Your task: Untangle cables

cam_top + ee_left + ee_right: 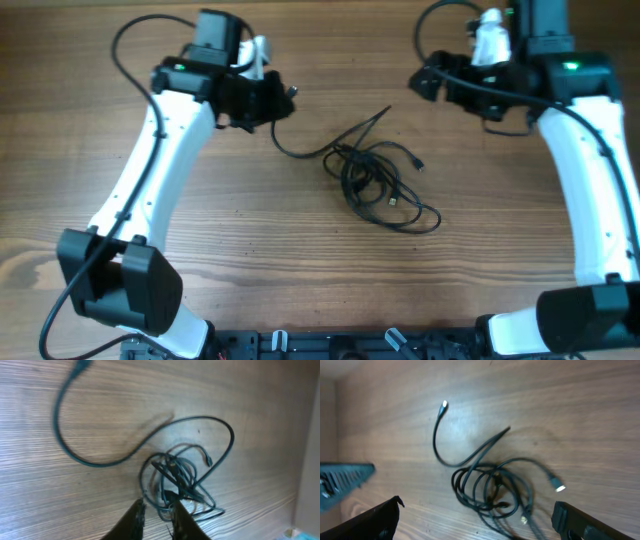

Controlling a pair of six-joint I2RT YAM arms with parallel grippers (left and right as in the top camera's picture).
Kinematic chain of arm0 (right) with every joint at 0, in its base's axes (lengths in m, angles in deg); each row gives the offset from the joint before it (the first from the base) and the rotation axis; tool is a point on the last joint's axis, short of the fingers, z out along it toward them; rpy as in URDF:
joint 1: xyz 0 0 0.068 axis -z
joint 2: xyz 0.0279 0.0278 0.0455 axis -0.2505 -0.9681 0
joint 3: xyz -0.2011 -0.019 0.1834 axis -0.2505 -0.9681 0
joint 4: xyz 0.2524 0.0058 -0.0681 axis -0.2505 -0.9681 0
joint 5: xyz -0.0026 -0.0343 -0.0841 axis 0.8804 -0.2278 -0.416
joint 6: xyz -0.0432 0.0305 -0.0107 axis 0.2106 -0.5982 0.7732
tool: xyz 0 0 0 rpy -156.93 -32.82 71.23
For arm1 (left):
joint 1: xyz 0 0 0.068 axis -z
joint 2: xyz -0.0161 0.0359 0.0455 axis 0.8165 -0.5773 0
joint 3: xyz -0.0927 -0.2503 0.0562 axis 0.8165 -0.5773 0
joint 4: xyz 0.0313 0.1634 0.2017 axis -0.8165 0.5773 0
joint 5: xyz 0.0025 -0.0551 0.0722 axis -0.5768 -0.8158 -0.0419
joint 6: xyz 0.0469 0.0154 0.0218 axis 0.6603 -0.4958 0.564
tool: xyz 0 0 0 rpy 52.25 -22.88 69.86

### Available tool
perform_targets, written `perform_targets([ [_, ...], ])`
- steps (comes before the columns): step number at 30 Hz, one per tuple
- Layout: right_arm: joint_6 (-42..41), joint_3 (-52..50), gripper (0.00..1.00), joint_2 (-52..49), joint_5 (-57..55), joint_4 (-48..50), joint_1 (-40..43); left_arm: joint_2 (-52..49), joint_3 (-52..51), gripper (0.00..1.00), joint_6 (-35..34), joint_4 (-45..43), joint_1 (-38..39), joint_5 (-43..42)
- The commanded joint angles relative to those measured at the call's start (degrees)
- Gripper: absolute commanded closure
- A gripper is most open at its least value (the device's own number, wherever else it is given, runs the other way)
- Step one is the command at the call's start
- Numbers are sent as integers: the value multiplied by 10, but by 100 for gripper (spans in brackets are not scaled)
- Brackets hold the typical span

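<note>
The cables (pixel 375 180) are thin black cords in a tangled loose coil at the middle of the table. One strand runs left from the coil and curves up to a plug beside my left gripper (pixel 283 100). In the left wrist view the coil (pixel 175 475) lies just beyond the fingertips (pixel 157 507), which are nearly together with nothing between them. The long strand's plug (pixel 82 365) is blurred at the top left. My right gripper (pixel 420 82) hovers up and right of the coil. Its fingers (pixel 476 507) are wide open and empty above the coil (pixel 490 485).
The wooden table (pixel 320 280) carries only the cables. Both arm bases stand at the front corners (pixel 120 285) (pixel 590 310). A black slotted part (pixel 345 472) shows at the left of the right wrist view. A table edge (pixel 302 460) is at the left.
</note>
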Motion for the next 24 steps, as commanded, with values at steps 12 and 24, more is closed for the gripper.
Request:
perform_targets([
  [12, 64, 15, 1, 20, 37, -19, 55, -137, -5, 51, -140, -10, 136, 74],
  [24, 46, 13, 3, 14, 55, -16, 48, -170, -5, 96, -249, -10, 141, 115],
])
